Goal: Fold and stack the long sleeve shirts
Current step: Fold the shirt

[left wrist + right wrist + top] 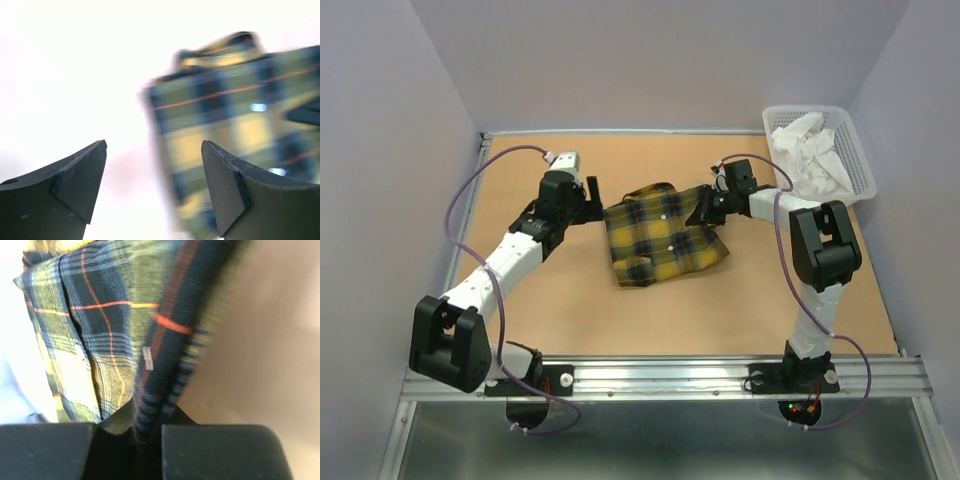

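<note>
In the top view the plaid shirt [665,235] lies on the brown table [720,320] a little above the middle of the frame, bunched into a rough, partly folded shape with its yellow and dark checks facing up and a few small white buttons showing. The left gripper [592,196] sits just beside the shirt's upper left corner. In the left wrist view its fingers [80,185] stand wide apart with nothing between them, and the blurred shirt [225,115] fills the right half of that frame beyond the tips. The right gripper [705,208] is at the shirt's upper right edge. In the right wrist view this gripper [147,437] is closed tight on a fold of the shirt [100,330], a dark band with an orange stripe running down into the pinch at the bottom centre, and the cloth spreads up toward the upper left. In the upper right corner of the top view a white basket [860,165] rests on the table, well apart from the shirt, with crumpled white cloth [810,150] inside.
</note>
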Controlling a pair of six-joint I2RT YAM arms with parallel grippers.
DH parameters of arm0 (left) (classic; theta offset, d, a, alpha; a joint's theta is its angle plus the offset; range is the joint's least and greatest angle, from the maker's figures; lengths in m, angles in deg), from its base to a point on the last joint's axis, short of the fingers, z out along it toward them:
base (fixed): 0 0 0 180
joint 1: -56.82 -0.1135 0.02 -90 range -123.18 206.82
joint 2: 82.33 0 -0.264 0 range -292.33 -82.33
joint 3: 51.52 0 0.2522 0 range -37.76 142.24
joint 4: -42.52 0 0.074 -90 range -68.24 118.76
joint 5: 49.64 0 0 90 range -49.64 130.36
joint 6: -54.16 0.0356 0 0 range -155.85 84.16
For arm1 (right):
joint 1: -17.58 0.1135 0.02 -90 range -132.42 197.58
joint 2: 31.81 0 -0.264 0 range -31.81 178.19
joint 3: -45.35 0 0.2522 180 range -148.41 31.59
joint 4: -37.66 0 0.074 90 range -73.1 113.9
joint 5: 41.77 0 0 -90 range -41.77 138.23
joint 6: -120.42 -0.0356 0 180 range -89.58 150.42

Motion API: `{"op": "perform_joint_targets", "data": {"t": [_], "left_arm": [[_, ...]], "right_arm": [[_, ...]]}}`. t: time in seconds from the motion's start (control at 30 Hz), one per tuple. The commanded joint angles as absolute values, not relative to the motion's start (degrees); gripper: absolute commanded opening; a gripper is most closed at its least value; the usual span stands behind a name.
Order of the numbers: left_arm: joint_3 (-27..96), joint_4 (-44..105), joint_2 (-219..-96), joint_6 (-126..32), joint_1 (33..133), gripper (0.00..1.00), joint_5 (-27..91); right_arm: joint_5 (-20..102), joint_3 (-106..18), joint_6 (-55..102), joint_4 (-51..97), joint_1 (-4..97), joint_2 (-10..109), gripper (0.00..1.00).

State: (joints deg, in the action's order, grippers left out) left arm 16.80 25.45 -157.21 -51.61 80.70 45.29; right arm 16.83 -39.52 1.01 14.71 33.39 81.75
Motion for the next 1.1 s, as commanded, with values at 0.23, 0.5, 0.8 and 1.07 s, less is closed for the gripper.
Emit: {"op": "perform_joint_targets", "data": {"t": [0.23,0.5,0.8,1.07], "left_arm": [[8.2,24.2,-155.6,-54.0,71.1,0.91,49.1],[7.7,24.8,-155.2,-55.4,71.1,0.90,51.4],[7.9,25.0,-155.2,-55.7,71.1,0.90,51.1],[8.3,24.8,-154.5,-55.5,71.1,0.90,51.5]], "right_arm": [[47.8,-73.6,32.2,-22.8,29.0,79.7,0.02],[73.5,-95.8,42.8,-29.1,30.2,80.4,0.01],[102.0,-94.0,59.9,-23.2,43.7,83.8,0.00],[106.9,-79.7,52.4,-23.5,54.4,97.7,0.01]]}}
